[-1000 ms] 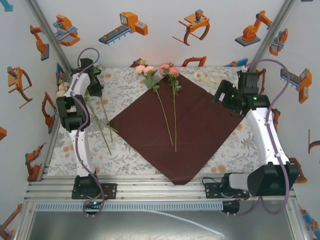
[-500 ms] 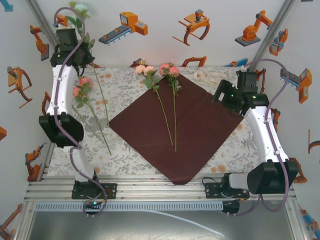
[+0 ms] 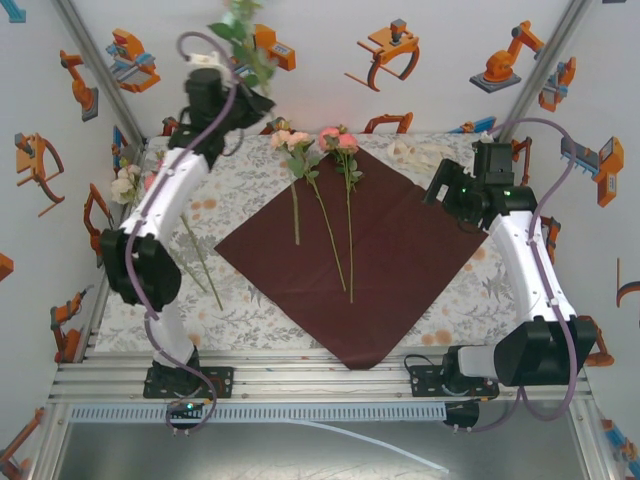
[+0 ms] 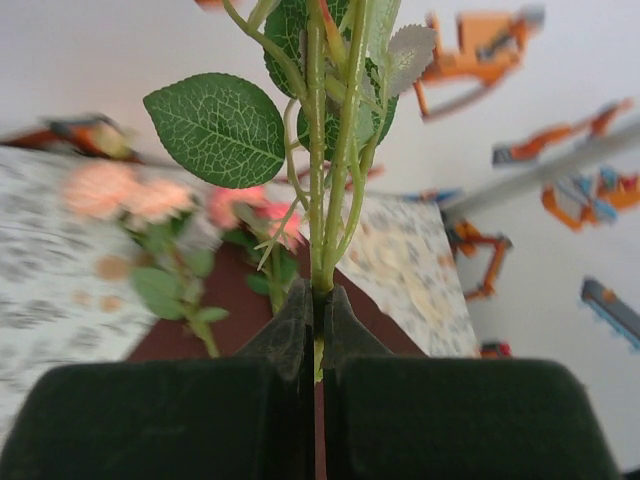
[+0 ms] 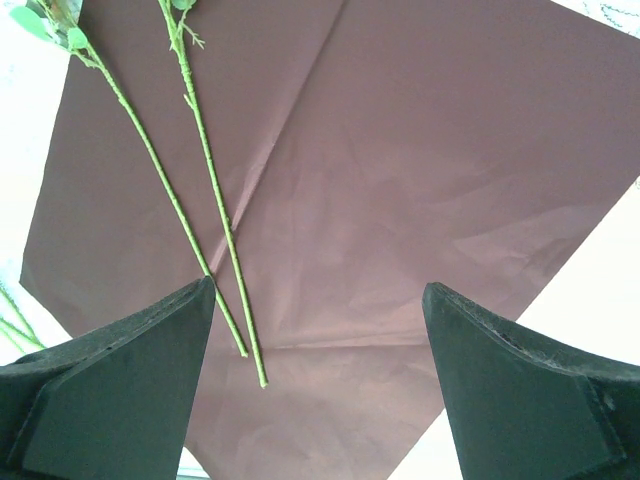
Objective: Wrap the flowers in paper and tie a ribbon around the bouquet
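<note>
Rose (image 4: 317, 200): stem upright, clamped in the closed left gripper (image 4: 318, 300), raised at upper left of the top view. Paper (image 3: 400, 250): frame centre, down-right of that gripper. Two stems (image 3: 348, 230) on it, running near-vertical. Right gripper (image 5: 318, 290): agape, empty, over the paper.

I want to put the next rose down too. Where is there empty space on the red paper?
The paper's right half, between the roses lying on it and its right corner, is bare. Its far corner is crowded with blooms, and spare roses lie left of it.
</note>
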Available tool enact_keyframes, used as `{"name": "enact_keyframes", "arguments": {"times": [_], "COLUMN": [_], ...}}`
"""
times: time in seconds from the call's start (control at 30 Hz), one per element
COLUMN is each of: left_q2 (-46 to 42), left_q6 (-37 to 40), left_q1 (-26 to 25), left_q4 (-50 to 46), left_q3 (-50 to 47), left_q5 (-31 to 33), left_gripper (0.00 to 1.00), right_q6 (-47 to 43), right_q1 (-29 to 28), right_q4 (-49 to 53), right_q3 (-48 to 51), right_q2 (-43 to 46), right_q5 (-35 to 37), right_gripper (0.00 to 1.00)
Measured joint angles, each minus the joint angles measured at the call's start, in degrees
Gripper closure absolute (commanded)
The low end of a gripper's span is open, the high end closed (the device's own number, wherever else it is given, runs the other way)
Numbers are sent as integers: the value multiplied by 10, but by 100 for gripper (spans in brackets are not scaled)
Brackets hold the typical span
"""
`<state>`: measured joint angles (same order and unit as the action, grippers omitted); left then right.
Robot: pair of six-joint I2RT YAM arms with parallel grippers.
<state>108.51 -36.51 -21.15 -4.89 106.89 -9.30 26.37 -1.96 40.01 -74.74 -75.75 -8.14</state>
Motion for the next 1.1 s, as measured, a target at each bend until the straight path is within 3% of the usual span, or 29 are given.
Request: {"name": "enact_keyframes", "arguments": {"times": [0.13,0.33,0.57,0.93,1.1], "left_q2": [80,154,186,251,281], "left_q6": [-15,-73,-132,-134,-132], "left_q1": [-61,-100,-103,-103,-103], "left_q4": [1,-14,-27,-25,-26], "left_q3": [39,52,31,20,29], "left_q5": [-8,16,53,33,16], "left_gripper": [100,100,100,99,84], "right_q6": [6,8,8,8,8], "right_q1": [0,0,0,0,0], "right_q4": [0,-3,-3,2,3], "right_q3": [0,15,25,25,25], "right_q2": [0,25,51,52,52], "right_q5": [0,1,3,3,3], "right_gripper": [24,24,24,24,24]}}
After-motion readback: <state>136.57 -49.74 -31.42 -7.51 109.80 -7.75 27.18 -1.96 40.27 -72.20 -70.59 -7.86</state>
